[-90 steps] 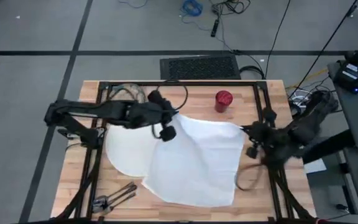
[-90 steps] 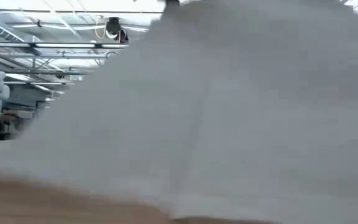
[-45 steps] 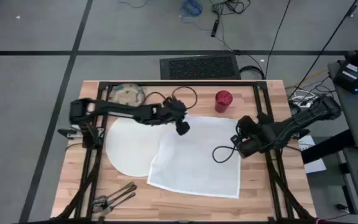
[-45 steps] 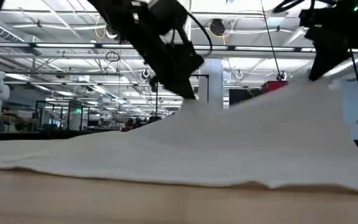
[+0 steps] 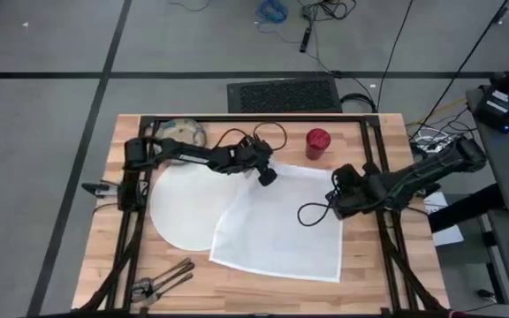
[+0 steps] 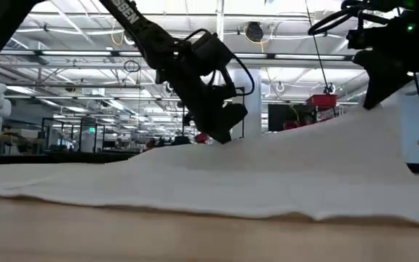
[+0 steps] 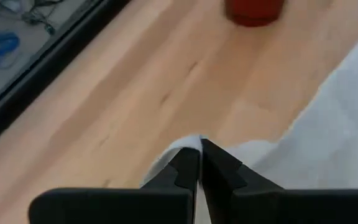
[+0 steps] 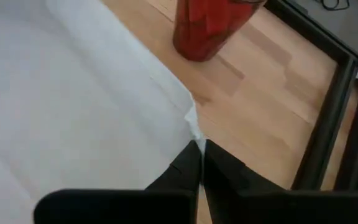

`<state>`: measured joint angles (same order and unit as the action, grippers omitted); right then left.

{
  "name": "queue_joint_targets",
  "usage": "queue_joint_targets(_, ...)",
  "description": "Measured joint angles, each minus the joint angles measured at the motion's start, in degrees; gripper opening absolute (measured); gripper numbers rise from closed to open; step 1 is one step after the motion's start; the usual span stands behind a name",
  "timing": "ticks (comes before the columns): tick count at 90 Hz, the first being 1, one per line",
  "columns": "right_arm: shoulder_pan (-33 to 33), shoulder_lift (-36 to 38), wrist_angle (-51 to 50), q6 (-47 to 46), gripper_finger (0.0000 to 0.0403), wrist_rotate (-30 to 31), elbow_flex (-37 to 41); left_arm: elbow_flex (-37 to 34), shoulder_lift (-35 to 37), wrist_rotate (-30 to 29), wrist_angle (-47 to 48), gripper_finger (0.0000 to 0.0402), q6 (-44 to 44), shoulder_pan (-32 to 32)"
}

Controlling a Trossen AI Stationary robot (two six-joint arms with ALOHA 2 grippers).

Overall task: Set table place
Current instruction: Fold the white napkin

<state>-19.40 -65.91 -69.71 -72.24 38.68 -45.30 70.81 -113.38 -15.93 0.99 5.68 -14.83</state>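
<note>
The white napkin (image 5: pixel 281 225) lies spread on the table (image 5: pixel 387 283), its left part over the right side of the round white plate (image 5: pixel 179 208). My left gripper (image 5: pixel 268 175) is shut on the napkin's far left corner. My right gripper (image 5: pixel 336 196) is shut on its far right corner. The red cup (image 5: pixel 317 143) stands just beyond the napkin's far edge. The speckled bowl (image 5: pixel 179 134) sits at the far left, and the dark cutlery (image 5: pixel 162 281) lies at the near left. My left gripper pinches the napkin's far left corner (image 7: pixel 188 144) between its two fingers, which slant down from the table's left. The corner is raised a little off the table (image 6: pixel 217 138); only the nearer part of the cloth lies flat. My right gripper pinches the napkin's far right corner (image 8: pixel 194 135) between its two fingers, coming from the table's right. That corner is held higher (image 6: pixel 373 109), and the cloth slopes down from it to the table.
A black metal frame (image 5: pixel 374 141) runs along the table's far and side edges. A loose black cable (image 5: pixel 312 212) from the right arm hangs over the napkin. Bare wood shows near the front edge beyond the napkin.
Both grippers have come down and drawn toward the table's far edge, still shut on the napkin's corners. The napkin, which was lifted and billowing, has settled with its nearer part spread flat on the table, and its near edge has slid back from the front edge.
</note>
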Motion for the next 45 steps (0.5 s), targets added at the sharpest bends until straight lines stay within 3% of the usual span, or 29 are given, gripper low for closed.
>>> queue_joint_targets(29, 0.0, 0.0, 1.8, 1.0, 0.0000, 0.3, 0.0, 4.2, 1.1, 0.8, 10.5, 0.0149, -5.5, -4.2)
queue_joint_targets(45, 0.0, 0.0, 0.9, 0.9, 0.0000, 0.3, 0.0, 8.3, 4.8, -0.4, 21.9, 0.0177, -12.4, -5.1)
